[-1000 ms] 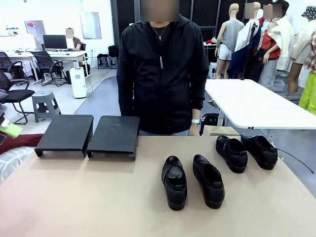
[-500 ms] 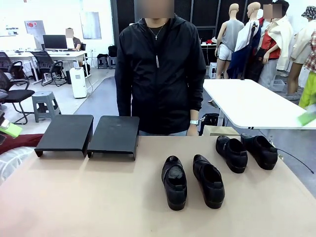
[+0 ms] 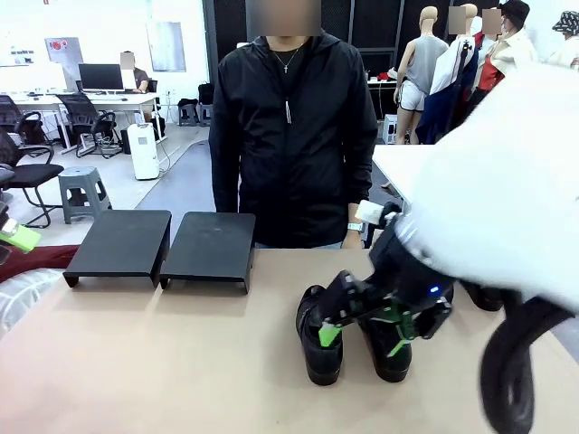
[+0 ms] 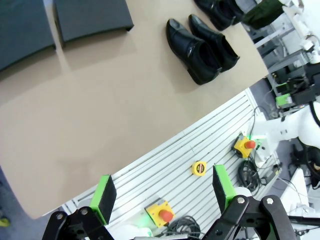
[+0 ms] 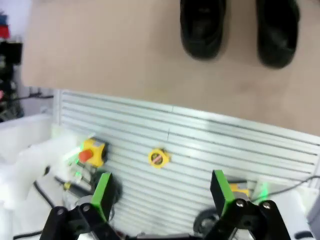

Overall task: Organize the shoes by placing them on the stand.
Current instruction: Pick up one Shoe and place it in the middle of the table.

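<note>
First pick: the right gripper (image 3: 364, 336), wide open and empty, hangs short of the near shoes (image 3: 318, 360) at its twelve o'clock and must clamp one for the stand (image 3: 210, 246) at ten o'clock.

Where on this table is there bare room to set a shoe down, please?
Free: the tops of the left stand unit and right stand unit, and the table on the robot's side of them, left of the near pair of shoes. Crowded: the right half, where the right arm's fingers hang over that pair, far pair of shoes behind.
</note>
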